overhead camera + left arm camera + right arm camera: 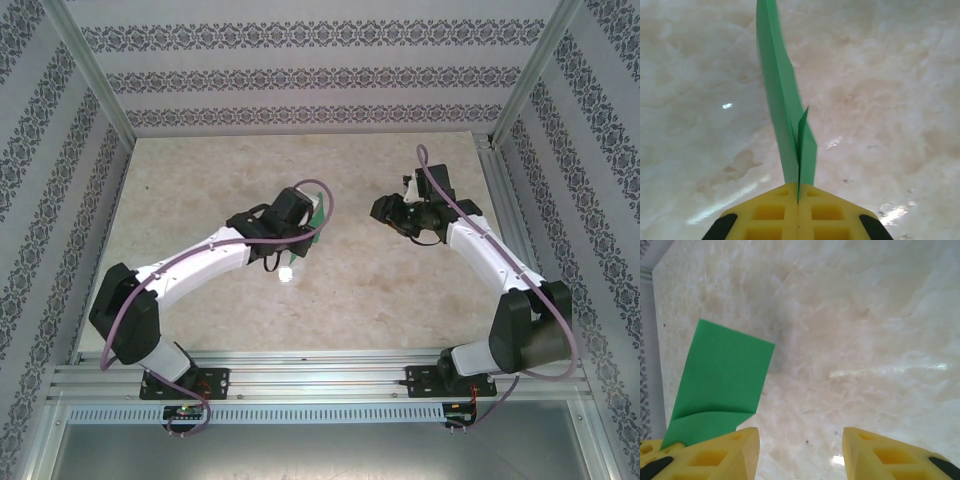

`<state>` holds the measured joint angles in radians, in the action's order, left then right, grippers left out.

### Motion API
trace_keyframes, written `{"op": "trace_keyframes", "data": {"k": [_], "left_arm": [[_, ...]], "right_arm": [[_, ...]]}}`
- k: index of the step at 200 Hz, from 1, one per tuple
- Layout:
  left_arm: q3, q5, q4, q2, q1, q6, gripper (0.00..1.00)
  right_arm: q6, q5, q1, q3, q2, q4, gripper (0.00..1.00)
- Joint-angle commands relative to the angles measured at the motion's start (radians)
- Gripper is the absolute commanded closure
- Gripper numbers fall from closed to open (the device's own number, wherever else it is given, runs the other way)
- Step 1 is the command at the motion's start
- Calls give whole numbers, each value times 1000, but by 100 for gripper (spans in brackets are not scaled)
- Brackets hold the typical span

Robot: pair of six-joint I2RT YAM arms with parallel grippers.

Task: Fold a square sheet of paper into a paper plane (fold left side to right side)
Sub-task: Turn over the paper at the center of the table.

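- left claw [798, 196]: we log its yellow fingers [765, 215] as pressed together, with the green paper [782, 100] pinched in the seam between them.
- green paper, left wrist view: seen edge-on, it leaves the fingertips as a thin blade and runs away from the camera to the top edge of the view. a shorter layer stands beside the main one near the grip, ending in a point partway along.
- green paper, overhead view [318, 208]: a small sliver shows at the far side of the left claw [303, 228], over the middle of the table [200, 170]. we cannot tell whether its far end touches the surface.
- right claw [800, 436]: fingers [715, 455] about half open, nothing between them, bare table under the gap.
- green paper, right wrist view [722, 372]: a flat face with straight edges and a folded flap across its lower part. its lowest part passes behind the finger at the lower left corner of that view, and we cannot tell whether the two touch.
- right claw, overhead view [400, 215]: facing the left claw, with a bare strip of table between them.
- table: pale marbled beige top, glossy, with light glints.
- surround: patterned wall panels [300, 75] on three sides.
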<state>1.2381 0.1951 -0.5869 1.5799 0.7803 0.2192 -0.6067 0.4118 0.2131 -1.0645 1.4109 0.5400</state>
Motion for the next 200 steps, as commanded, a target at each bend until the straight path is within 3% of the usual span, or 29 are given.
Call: {"op": "trace_keyframes", "data": {"k": [1, 30, 45, 61, 113, 123, 133, 155, 174, 200], "left_arm": [[73, 457, -161, 85, 127, -93, 100], [203, 823, -265, 242, 258, -131, 100], [263, 896, -332, 338, 291, -132, 100], [308, 901, -388, 434, 312, -111, 100], [405, 713, -419, 672, 335, -53, 98], [422, 681, -425, 686, 341, -55, 89], [421, 631, -411, 668, 341, -64, 72], [388, 490, -366, 547, 335, -86, 46], [345, 335, -322, 399, 307, -91, 34], [255, 117, -249, 178, 205, -66, 27]], "right_arm": [[32, -66, -22, 21, -47, 35, 53], [43, -88, -55, 36, -69, 60, 53], [57, -101, -86, 41, -84, 89, 53], [71, -112, -122, 48, -105, 116, 53], [116, -111, -222, 81, -146, 169, 53], [126, -111, -233, 81, -147, 177, 52], [138, -111, -243, 77, -146, 187, 52], [166, -97, -252, 69, -137, 190, 50], [163, -36, -245, 68, -115, 164, 51], [145, -24, -142, 36, -46, 125, 55]]}}
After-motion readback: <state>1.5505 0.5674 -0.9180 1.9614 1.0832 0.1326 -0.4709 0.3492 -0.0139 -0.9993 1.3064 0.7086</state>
